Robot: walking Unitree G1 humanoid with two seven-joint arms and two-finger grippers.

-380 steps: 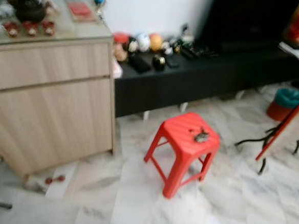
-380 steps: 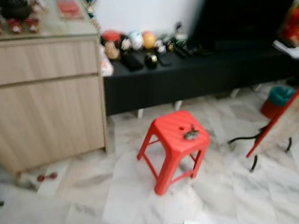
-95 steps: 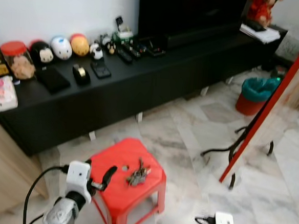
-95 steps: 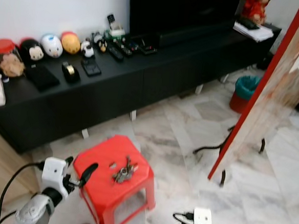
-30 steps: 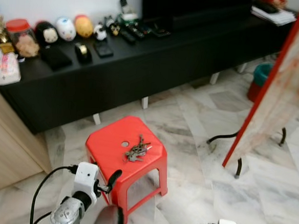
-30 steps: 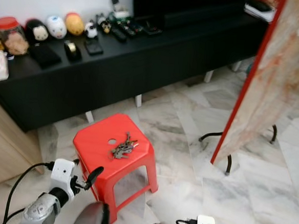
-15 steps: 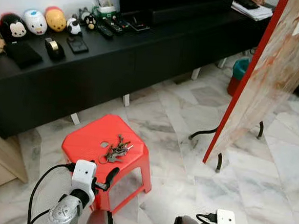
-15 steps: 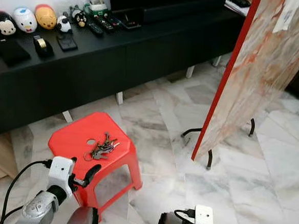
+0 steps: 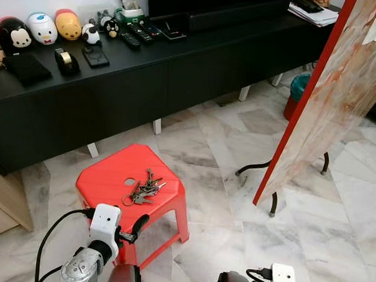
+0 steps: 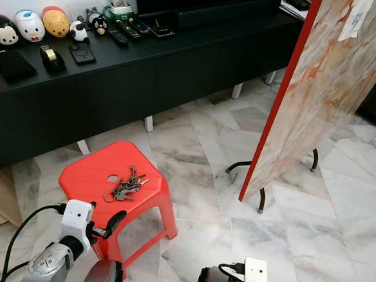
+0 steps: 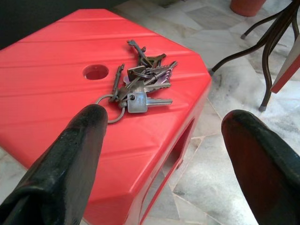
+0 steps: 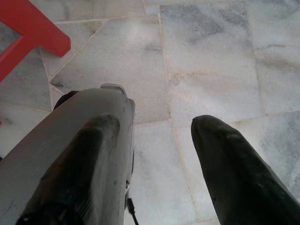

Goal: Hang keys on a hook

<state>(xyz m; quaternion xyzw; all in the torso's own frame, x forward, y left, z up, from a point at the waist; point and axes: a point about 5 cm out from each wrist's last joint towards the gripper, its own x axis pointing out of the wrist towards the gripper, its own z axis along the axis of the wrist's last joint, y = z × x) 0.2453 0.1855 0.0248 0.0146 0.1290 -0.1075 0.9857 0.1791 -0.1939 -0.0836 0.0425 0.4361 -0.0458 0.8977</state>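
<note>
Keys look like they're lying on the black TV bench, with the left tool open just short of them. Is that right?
Not quite. The keys lie on the red stool, beside the hole in its seat, not on the black TV bench. The left eye view shows this. The left tool is indeed open, just short of them.

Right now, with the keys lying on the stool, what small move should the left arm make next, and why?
Probably ease the left gripper forward and down toward the keys. Its fingers are open and aimed at the bunch, which lies untouched on top of the red stool, beside the stool's hole. The gripper sits short of the stool's near edge, so nothing can be grasped yet.
</note>
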